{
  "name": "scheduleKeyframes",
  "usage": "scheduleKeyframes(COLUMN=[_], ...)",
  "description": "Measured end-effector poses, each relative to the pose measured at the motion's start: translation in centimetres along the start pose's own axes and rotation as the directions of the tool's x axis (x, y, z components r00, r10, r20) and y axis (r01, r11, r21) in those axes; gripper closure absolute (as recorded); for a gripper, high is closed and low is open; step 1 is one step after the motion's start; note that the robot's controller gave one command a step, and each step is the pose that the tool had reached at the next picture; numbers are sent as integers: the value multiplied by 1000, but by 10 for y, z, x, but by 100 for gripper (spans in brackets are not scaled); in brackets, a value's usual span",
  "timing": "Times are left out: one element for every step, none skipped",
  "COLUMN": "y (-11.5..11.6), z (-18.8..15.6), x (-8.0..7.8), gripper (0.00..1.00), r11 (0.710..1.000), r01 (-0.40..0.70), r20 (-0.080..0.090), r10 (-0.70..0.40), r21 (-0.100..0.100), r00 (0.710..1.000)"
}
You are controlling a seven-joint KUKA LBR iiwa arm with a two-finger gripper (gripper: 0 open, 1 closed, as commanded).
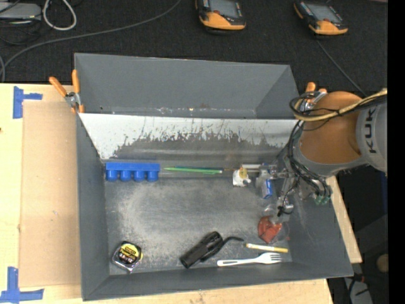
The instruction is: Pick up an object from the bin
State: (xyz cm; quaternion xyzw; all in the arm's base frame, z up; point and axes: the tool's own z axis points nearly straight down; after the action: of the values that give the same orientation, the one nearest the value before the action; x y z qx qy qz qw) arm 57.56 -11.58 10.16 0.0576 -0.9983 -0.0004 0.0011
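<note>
Jaws: just above the red lump; apart or together, cannot tell.
Red lump: on the bin floor, right under the jaws.
White plastic fork: past the lump, by the front wall.
Black tool: left of the fork.

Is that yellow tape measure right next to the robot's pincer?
No, the tape measure lies at the lower left, far from the pincer at the right.

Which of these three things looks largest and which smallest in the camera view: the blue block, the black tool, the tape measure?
1. Blue block and black tool: they look about alike in length, the block somewhat bulkier, so I do not rank them.
2. Tape measure: plainly the smallest, short and compact.
</note>
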Motion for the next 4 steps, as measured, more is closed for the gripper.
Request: scheduleKeyframes(y=[2, -24, -22, -31], z=[-21, 5, 26, 31], x=[10, 51, 44, 37], gripper=[0, 0, 0, 100], r11=[995, 974, 887, 922], r01=[96, 226, 461, 387], r20=[8, -11, 8, -2], r10=[-96, -226, -461, -387], r21=[0, -4, 2, -10], r00=[995, 974, 887, 922])
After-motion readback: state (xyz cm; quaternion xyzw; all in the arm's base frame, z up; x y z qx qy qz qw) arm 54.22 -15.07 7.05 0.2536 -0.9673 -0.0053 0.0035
